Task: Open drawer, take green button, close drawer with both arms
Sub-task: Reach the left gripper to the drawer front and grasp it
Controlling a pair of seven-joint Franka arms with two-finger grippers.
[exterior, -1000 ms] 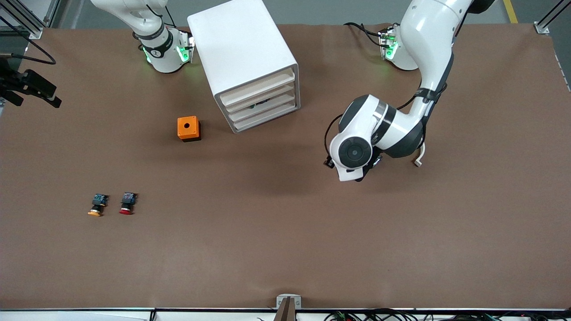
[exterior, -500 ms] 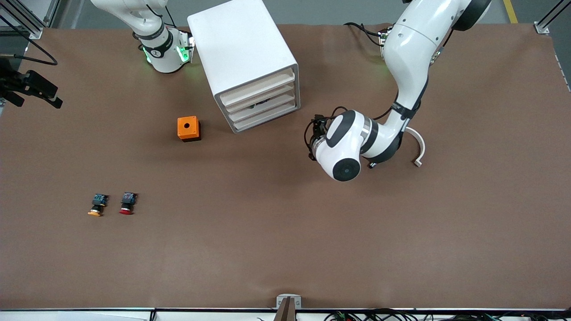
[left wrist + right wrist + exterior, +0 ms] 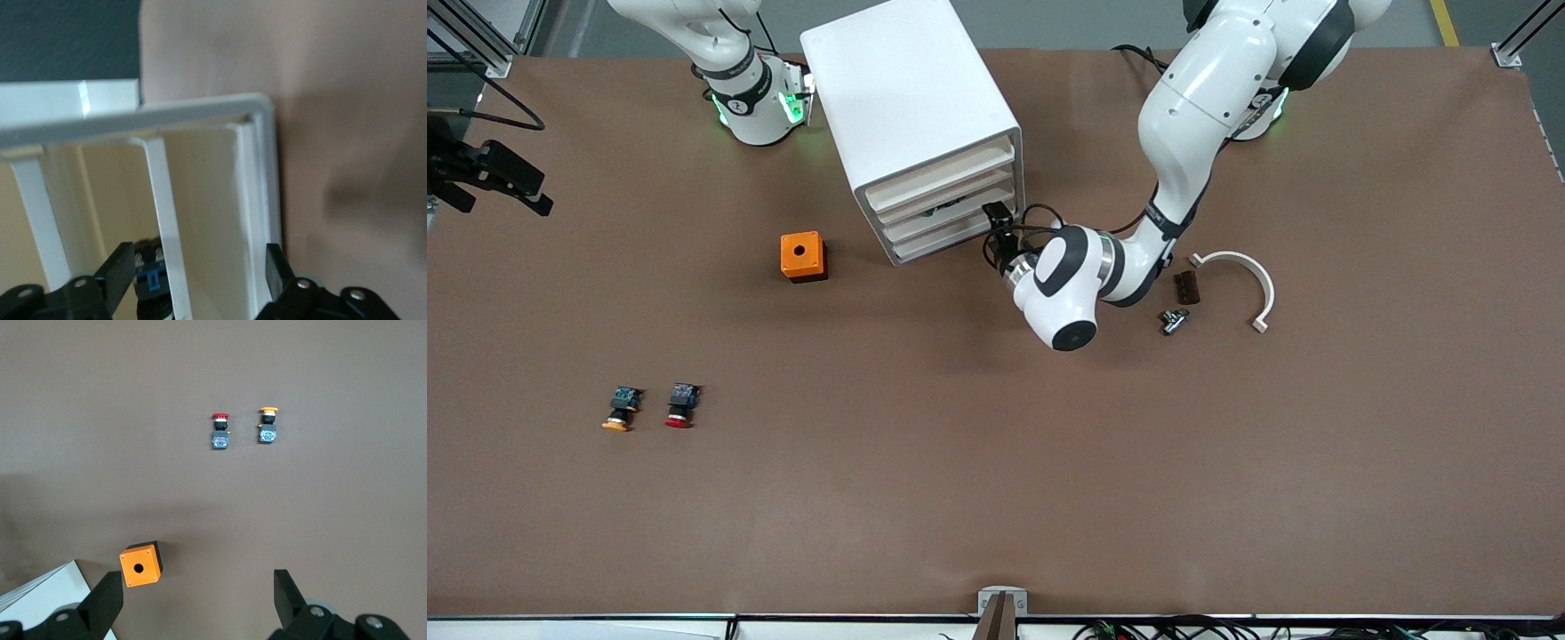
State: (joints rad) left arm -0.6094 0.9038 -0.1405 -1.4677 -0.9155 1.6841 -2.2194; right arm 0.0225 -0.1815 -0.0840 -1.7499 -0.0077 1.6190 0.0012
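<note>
On the brown paper-covered table (image 3: 996, 498), a tall smooth white box cabinet (image 3: 911, 98) was seen with four shallow tray fronts. The drawer (image 3: 951, 216) was shut, with the button (image 3: 152, 279) glimpsed inside it. At the front's corner nearest the left arm's end, the left gripper (image 3: 999, 233) was held level, fingers (image 3: 120, 263) spread wide, nothing held. The right gripper (image 3: 197, 600) was parked high over the table, fingers wide, empty. A small orange box (image 3: 803, 256) sat beside the cabinet.
</note>
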